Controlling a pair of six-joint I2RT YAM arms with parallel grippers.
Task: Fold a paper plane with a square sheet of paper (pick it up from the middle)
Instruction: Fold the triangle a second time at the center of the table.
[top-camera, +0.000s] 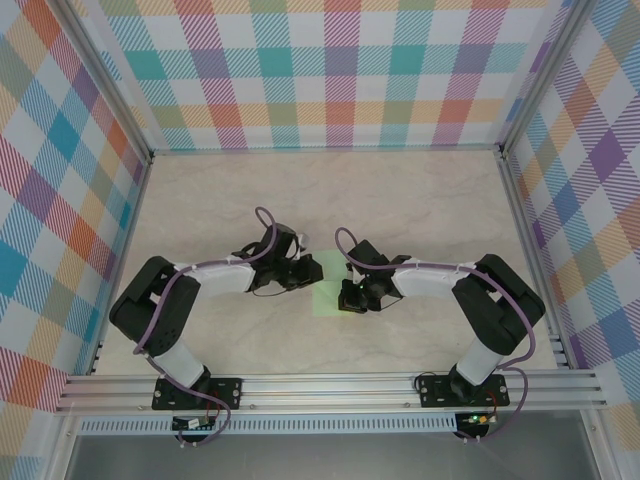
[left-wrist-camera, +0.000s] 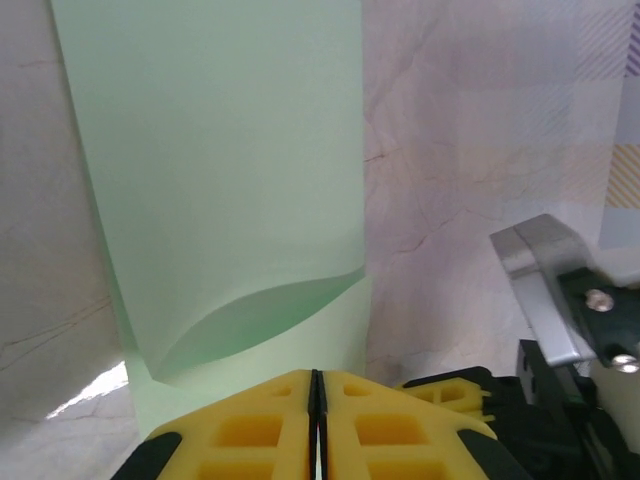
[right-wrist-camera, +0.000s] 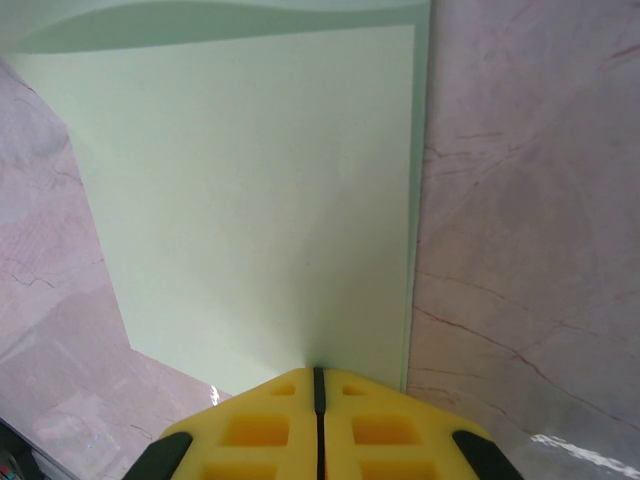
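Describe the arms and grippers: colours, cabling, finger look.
Both arms match: left arm and right arm have black joints, white links and a purple cable. Left gripper and right gripper carry yellow fingers with square pockets and black edges.

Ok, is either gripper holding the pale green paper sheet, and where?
Cannot be told. The left gripper and right gripper are both shut, tips meeting opposite edges of the pale mint-green folded paper sheet; pinching or pressing is unclear.
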